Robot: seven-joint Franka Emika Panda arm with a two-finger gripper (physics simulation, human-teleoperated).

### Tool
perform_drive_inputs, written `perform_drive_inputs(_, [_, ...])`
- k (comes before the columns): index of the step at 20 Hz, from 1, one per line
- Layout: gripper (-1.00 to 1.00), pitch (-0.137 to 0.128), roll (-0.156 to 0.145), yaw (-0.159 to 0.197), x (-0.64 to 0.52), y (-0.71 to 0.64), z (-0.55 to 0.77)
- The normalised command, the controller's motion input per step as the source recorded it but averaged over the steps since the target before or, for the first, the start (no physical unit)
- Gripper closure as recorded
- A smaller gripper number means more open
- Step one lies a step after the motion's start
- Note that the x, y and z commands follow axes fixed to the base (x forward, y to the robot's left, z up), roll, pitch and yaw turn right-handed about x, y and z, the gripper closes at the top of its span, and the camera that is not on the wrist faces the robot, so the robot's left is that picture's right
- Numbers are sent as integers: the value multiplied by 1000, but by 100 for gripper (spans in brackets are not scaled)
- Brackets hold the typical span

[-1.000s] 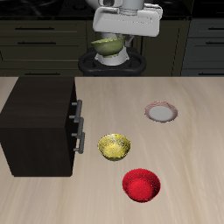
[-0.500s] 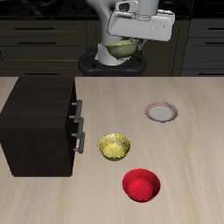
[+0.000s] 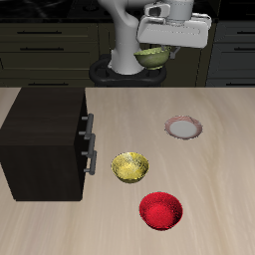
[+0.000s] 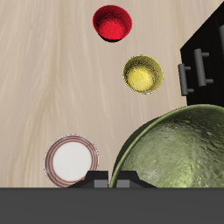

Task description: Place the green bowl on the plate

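My gripper [image 3: 157,50] is shut on the rim of the green bowl [image 3: 151,57] and holds it high above the back of the table, in front of the robot base. In the wrist view the bowl [image 4: 179,149] fills much of the frame, olive with a speckled inside. The plate [image 3: 182,127], pale with a pinkish rim, lies flat on the table below and nearer the front than the gripper; it also shows in the wrist view [image 4: 72,161], with nothing on it.
A yellow bowl [image 3: 130,166] and a red bowl [image 3: 160,210] sit on the table nearer the front edge. A dark cabinet [image 3: 45,144] with handles stands beside the yellow bowl. Both bowls show in the wrist view, yellow [image 4: 143,73] and red [image 4: 113,23].
The gripper has carried the green bowl sideways through the air toward the plate's side, staying high. The things on the table have not moved.
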Motion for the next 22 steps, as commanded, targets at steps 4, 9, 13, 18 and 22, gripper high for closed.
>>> perform_drive_inputs(4, [100,-23,35,-23,-172,434,-21])
perform_drive_inputs(9, [100,8,19,-15,-196,277,-132])
perform_drive_inputs(13, [100,-1,37,-5,-186,208,-100])
perform_drive_inputs(18, [100,22,17,-32,-154,142,-143])
perform_drive_inputs(22, [100,-2,37,-14,-223,219,-64])
